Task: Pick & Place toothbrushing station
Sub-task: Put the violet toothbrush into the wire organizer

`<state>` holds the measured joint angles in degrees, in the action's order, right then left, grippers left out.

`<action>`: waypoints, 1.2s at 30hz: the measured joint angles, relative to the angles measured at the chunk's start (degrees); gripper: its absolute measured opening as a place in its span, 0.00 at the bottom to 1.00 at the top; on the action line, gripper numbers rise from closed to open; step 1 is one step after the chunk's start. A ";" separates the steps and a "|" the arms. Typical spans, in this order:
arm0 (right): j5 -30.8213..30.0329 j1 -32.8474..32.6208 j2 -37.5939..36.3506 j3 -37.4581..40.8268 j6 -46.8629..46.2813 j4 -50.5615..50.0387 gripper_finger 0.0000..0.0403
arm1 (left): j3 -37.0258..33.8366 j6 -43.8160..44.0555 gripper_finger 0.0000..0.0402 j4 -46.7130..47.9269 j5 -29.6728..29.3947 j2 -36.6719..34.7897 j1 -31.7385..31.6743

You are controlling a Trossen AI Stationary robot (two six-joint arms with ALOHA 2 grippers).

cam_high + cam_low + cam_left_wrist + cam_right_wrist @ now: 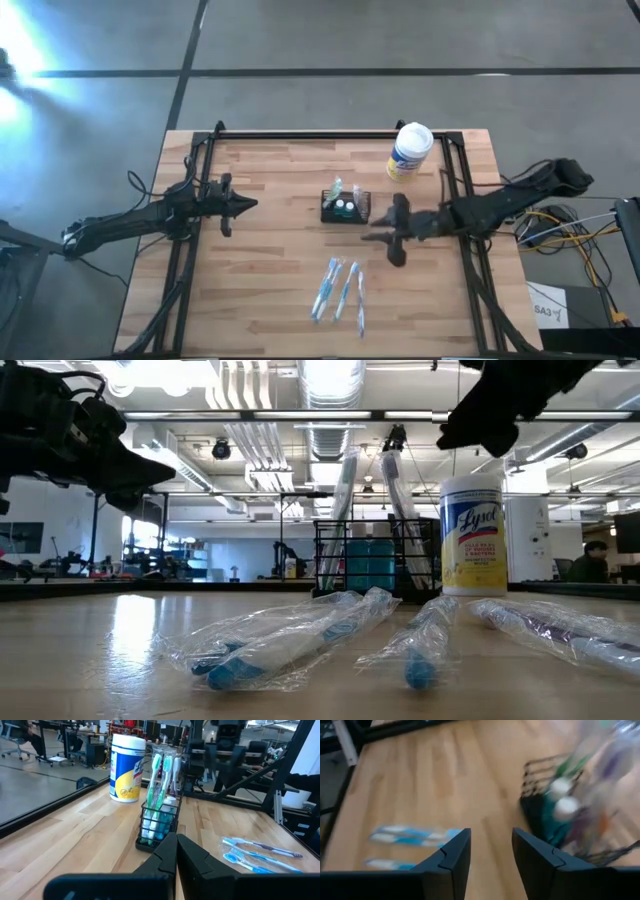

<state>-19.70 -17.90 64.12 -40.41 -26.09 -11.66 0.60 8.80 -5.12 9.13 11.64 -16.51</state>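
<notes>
The toothbrushing station (345, 207), a small black wire-mesh caddy holding upright wrapped toothbrushes and teal bottles, stands by its base on the wooden table near the middle; it also shows in the left wrist view (159, 822), the right wrist view (565, 815) and the low view (375, 565). My right gripper (383, 232) is open just to the caddy's right, above the table, its fingers (452, 857) empty. My left gripper (245, 206) is shut, left of the caddy and apart from it.
A white canister with a yellow label (410, 150) stands behind and right of the caddy. Several wrapped toothbrushes (340, 290) lie flat nearer the front edge. A black metal frame (330, 134) runs along the table's far, left and right sides.
</notes>
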 joint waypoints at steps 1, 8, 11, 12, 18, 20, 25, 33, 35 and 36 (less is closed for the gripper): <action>-0.01 -1.11 0.94 -1.42 -2.04 -1.97 0.34 | 0.00 -0.02 0.02 0.01 0.00 0.02 -0.02; -0.18 -8.21 7.59 -7.66 -12.38 -7.84 0.31 | 0.02 -1.76 0.02 -0.01 0.25 0.00 -0.02; -1.47 -11.65 9.82 -8.79 -12.08 -5.17 0.30 | 0.21 -3.89 0.02 -0.01 0.28 0.02 -0.02; -2.16 -12.58 10.59 -9.09 -12.25 -3.62 0.30 | 0.28 -4.61 0.02 -0.11 0.28 0.02 -0.02; -6.02 -15.56 16.86 -12.90 -27.86 -5.60 0.27 | 0.37 -5.99 0.02 -0.86 0.28 0.01 -0.02; -6.01 -16.36 20.14 -15.23 -33.97 -9.30 0.25 | 0.36 -5.92 0.02 -0.80 0.27 0.02 -0.02; -3.38 -17.25 29.28 -24.55 -49.49 -22.58 0.22 | 0.13 -5.53 0.02 -0.82 0.37 0.02 -0.02; 2.52 -16.94 43.49 -41.86 -59.22 -38.92 0.31 | 0.11 -5.55 0.02 -0.78 2.52 0.02 -0.02; 4.81 -16.61 46.21 -44.44 -60.22 -39.96 0.35 | 0.11 -5.52 0.02 -0.79 3.35 0.02 0.00; 5.58 -16.36 47.51 -45.56 -60.78 -40.63 0.38 | 0.11 -5.36 0.02 -0.78 3.81 0.02 -0.02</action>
<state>-14.12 -34.26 111.62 -85.97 -86.87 -52.29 0.71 3.43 -5.90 12.93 11.66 -16.53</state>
